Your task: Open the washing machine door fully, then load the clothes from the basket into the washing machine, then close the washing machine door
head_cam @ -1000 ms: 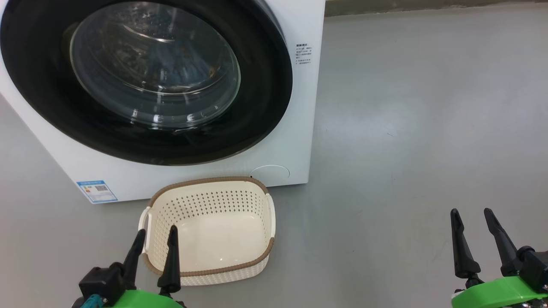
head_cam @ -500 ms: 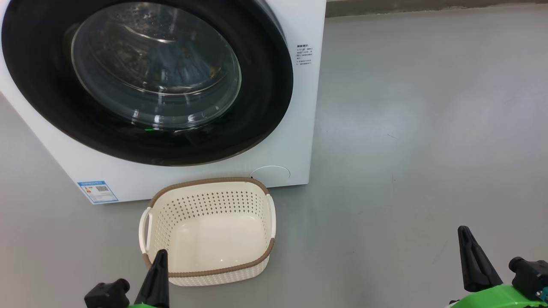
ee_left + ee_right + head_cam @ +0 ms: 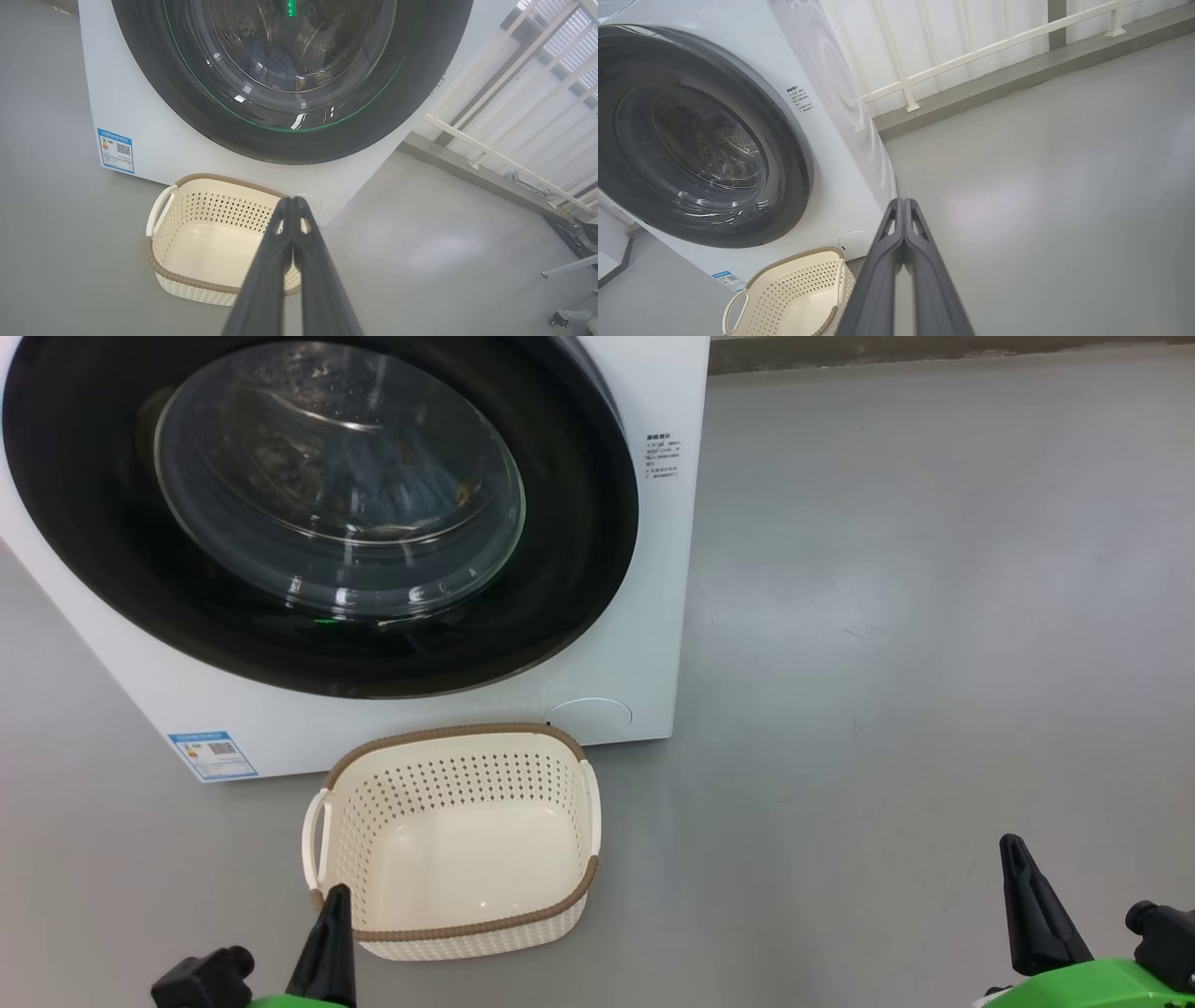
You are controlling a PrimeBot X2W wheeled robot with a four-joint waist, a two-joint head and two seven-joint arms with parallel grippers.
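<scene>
The washing machine (image 3: 653, 616) stands on the grey floor (image 3: 887, 616). Its door (image 3: 579, 523) is closed flat against the white front. Through the glass in the left wrist view, blue clothes (image 3: 266, 58) show dimly inside the drum, and in the head view a few orange-brown specks show there too. A blue label (image 3: 212, 754) sits at the machine's lower left corner and a round cap (image 3: 588, 712) at its lower right.

The basket (image 3: 457, 735) stands upright on the floor just in front of the machine, below the door's lower edge. Its bare cream bottom is showing. Whether it touches the machine I cannot tell.

The left gripper (image 3: 336, 896) is at the lower left of the head view, and its tip overlaps the basket's near left corner there. In the left wrist view its two dark fingers (image 3: 280, 242) are pressed together and grip nothing.

The right gripper (image 3: 1013, 849) is at the lower right over bare floor, well apart from the basket. In its own wrist view it is closed tight with nothing between the fingers (image 3: 882, 261). A white railing (image 3: 971, 51) runs behind the machine.
</scene>
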